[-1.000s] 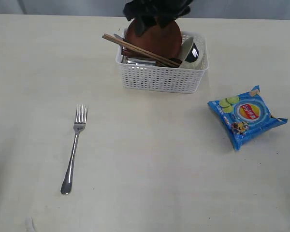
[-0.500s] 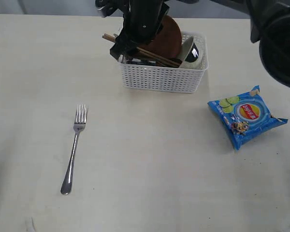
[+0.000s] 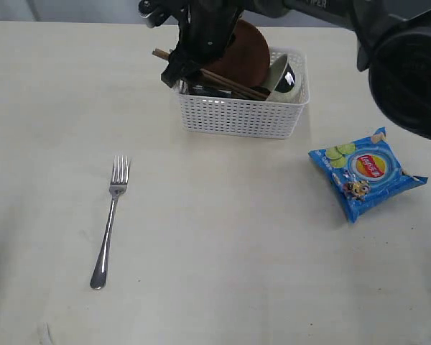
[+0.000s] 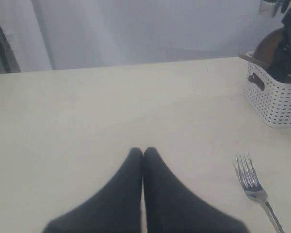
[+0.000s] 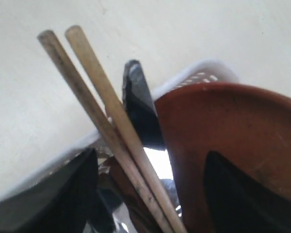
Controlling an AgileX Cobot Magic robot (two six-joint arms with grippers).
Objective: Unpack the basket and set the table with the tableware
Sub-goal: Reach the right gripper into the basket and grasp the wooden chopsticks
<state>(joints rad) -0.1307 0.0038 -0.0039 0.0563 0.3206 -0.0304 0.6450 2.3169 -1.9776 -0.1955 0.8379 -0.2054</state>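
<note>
One basket (image 3: 238, 115) is sitting on the table (image 3: 223, 244) at about 12 o'clock in the exterior view, just right of the middle. One brown plate (image 3: 243, 56) is standing on edge inside it. Two chopsticks (image 3: 226, 79) are leaning side by side across the front of the plate, their free ends poking out over the basket's rim toward 10 o'clock. One cream bowl (image 3: 279, 70) is tipping on its side at the basket's 3 o'clock end.

The right gripper (image 3: 178, 70) is reaching down from 12 o'clock into the 9 o'clock end of the basket. In its wrist view the jaws are gaping wide: one of the two dark fingers (image 5: 63, 194) is showing on either side of the chopstick pair, and nothing is being gripped. One dark narrow piece (image 5: 138, 109) is sticking up between the chopsticks and the plate; what it is cannot be told.

One steel fork (image 3: 110, 219) is lying alone on the table at 8 o'clock, well apart from the basket, tines pointing to 12 o'clock. One blue chip packet (image 3: 365, 172) is lying at 3 o'clock.

The left gripper (image 4: 143, 154) is hovering over bare table with its two fingers pressing together and nothing between them, the fork lying near it.
</note>
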